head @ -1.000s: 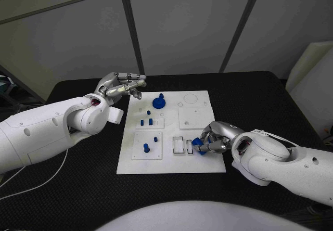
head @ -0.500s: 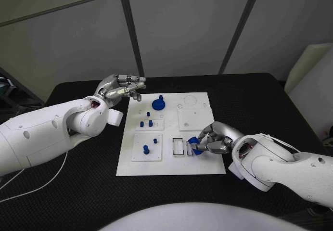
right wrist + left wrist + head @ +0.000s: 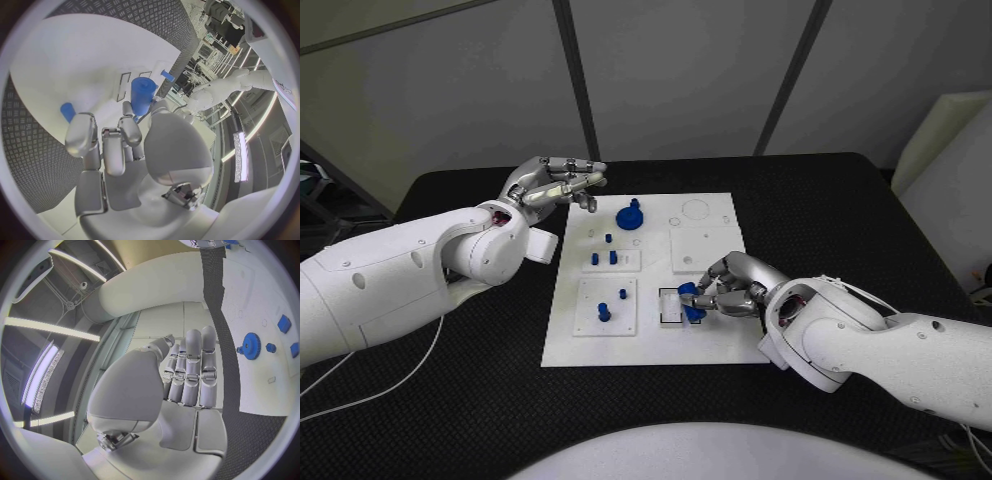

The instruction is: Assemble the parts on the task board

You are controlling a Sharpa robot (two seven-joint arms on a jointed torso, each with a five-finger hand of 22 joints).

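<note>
The white task board (image 3: 589, 348) lies mid-table. My right hand (image 3: 721, 290) holds a blue part (image 3: 688, 296) at the slotted white block (image 3: 672, 308) near the board's front. In the right wrist view the same blue part (image 3: 142, 94) stands between the fingers (image 3: 128, 131) of my right hand (image 3: 119, 150), beside the slots. My left hand (image 3: 557, 184) hovers off the board's far left corner and holds nothing; in its wrist view the left hand (image 3: 187, 377) has its fingers stretched side by side. A blue gear (image 3: 632, 213) stands at the board's far end.
Small blue pegs (image 3: 603, 257) stand in a plate left of centre, and two more (image 3: 606, 311) in the plate nearer me. The gear (image 3: 251, 345) also appears in the left wrist view. Black table (image 3: 848, 210) surrounds the board.
My right hand has moved slightly left with the blue part, from just beside the slotted block to over it. The left hand has barely moved.
</note>
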